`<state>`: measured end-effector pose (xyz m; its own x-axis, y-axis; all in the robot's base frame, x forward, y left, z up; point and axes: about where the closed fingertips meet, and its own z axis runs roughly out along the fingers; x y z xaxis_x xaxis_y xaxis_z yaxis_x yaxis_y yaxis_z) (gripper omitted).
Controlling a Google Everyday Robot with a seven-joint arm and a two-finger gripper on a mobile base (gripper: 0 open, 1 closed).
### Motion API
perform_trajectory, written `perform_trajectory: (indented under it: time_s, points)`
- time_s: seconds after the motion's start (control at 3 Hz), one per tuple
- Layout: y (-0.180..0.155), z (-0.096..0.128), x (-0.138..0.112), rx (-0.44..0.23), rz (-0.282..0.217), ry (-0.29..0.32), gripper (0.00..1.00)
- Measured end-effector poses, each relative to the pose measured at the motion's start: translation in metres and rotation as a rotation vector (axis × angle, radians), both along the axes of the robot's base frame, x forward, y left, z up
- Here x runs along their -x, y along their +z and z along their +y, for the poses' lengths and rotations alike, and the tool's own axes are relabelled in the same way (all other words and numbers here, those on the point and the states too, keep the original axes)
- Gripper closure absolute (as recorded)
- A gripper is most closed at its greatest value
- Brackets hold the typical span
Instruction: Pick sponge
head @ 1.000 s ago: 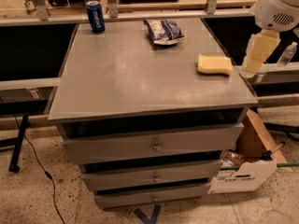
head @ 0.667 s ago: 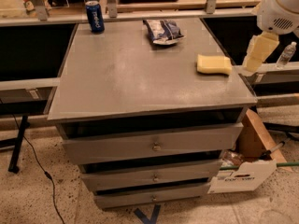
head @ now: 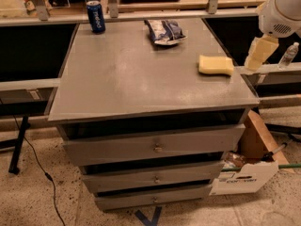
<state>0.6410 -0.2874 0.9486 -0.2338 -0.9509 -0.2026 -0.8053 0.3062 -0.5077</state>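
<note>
The sponge (head: pixel 215 64) is a pale yellow rounded block lying flat on the grey cabinet top (head: pixel 141 74), near its right edge. My gripper (head: pixel 260 54) hangs from the white arm at the upper right, just right of the sponge and past the cabinet's right edge. Its pale yellow padded fingers (head: pixel 261 51) point down and are apart from the sponge.
A blue can (head: pixel 96 16) stands at the far left corner. A blue-and-white snack bag (head: pixel 163 31) lies at the far middle. A clear bottle (head: pixel 288 55) stands at the right. A cardboard box (head: pixel 249 161) sits on the floor by the drawers.
The gripper has shifted slightly and is a little lower. The sponge, can and bag have not moved.
</note>
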Motion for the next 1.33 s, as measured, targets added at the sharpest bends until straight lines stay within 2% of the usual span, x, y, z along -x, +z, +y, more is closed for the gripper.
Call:
perform_trajectory:
  time_s: [0.33, 1.0, 1.33]
  points:
    - [-0.008, -0.005, -0.013, 0.016, 0.021, 0.005, 0.0]
    - [-0.041, -0.015, -0.046, 0.087, 0.137, 0.027, 0.0]
    - [-0.058, -0.014, -0.055, 0.052, 0.19, 0.054, 0.0]
